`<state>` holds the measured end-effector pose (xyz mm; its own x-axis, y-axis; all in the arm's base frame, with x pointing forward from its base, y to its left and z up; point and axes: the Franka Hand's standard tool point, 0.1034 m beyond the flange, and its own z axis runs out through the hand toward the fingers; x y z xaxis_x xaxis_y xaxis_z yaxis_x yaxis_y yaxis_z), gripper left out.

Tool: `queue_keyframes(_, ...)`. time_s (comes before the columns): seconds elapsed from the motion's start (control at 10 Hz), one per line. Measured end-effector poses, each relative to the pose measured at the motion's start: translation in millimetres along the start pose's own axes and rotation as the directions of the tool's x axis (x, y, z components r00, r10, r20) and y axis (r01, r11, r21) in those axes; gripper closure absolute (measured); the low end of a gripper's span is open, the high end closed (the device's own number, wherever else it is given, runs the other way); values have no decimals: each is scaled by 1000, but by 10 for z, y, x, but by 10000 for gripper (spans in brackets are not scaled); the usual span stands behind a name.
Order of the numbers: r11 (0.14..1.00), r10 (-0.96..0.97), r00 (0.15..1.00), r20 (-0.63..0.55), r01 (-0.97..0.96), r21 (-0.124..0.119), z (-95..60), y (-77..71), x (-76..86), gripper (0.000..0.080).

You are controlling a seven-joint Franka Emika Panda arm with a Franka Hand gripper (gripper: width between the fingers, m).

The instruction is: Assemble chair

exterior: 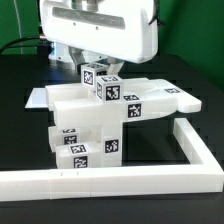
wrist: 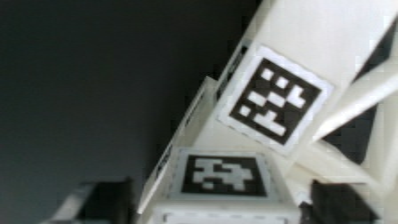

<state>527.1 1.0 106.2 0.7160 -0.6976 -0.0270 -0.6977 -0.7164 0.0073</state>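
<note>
While the arm stands over the stack: treat the part as not yet seated.
End effector [exterior: 98,68]: fingers astride a small tagged block [exterior: 100,74]; slack and opening.
Chair [exterior: 105,115]: one joined white structure, mid-counter [exterior: 25,140], just behind the border rail [exterior: 130,178] at the near edge.
Technique: press straight down, keep tags square (no twisting), release only once flush.
Count: one chair stack, one rail, about a dozen tags visible.
</note>
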Motion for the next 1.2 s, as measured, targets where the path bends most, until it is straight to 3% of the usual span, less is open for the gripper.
queue_keyframes(0.1,996,-92,996,-2,92,-2,0,-7,-5,181)
queue_keyframes(0.2,986,-165,986,-3,165,-5,0,-11,-8,159)
queue_keyframes(0.6,841,-541,841,-1,541,-10,2,-7,-7,151)
queue_keyframes(1.2,484,-875,484,13,875,-26,-3,5,2,151)
